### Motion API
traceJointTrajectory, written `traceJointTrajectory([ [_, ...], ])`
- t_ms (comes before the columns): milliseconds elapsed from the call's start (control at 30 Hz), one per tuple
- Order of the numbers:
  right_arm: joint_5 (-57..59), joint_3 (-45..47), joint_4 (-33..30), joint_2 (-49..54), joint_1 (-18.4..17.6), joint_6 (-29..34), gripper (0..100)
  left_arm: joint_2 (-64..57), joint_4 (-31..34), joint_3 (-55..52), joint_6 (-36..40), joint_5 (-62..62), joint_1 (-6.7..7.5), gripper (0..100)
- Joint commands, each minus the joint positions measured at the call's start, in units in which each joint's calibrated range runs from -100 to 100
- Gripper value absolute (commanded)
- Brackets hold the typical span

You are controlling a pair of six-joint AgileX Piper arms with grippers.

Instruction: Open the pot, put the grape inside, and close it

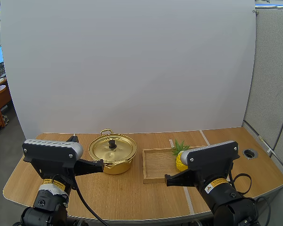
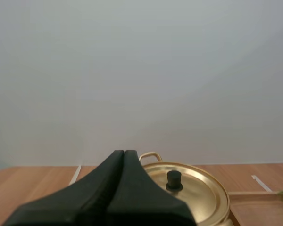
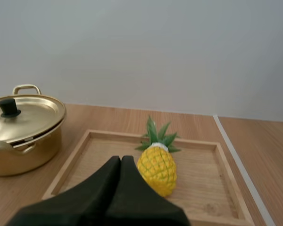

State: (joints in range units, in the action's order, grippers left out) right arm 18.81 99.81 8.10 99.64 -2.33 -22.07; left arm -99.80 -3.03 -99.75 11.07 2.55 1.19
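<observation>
Progress so far is basically complete, so you've got the whole job behind you. The pot (image 1: 112,159) sits on the desk (image 1: 127,193) with its lid (image 1: 118,149) seated flat and the black knob (image 1: 112,142) on top.

Heads up: I can't spot any grapes. The fruit in view is a pineapple (image 3: 156,167), sitting in the wooden tray (image 1: 155,167) just right of the pot, over toward the tray's right half. Presumably that's not part of the job.

Your left gripper (image 1: 102,163) has its fingers pressed together into one dark wedge, holding nothing, with the tip just beside the pot's near-left wall. Your right gripper (image 1: 166,179) is the same story: fingers together, empty, at the tray's near edge, just short of the pineapple.

What's done, as I read it: lid off by the knob, grape into the pot, lid back on. All three steps are done. Both sets of fingers would need to spread before either can grab anything.
</observation>
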Motion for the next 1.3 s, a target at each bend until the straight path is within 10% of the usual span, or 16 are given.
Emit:
traceJointTrajectory([
  [0,9.6,0.2,0.2,0.4,1.3,-0.3,0,-0.2,0.0,-0.3,2.9,14.0,-0.09,0],
  [1267,13.0,0.2,0.6,0.4,2.1,2.4,0,-0.2,-0.5,-0.3,3.0,28.2,-0.09,0],
])
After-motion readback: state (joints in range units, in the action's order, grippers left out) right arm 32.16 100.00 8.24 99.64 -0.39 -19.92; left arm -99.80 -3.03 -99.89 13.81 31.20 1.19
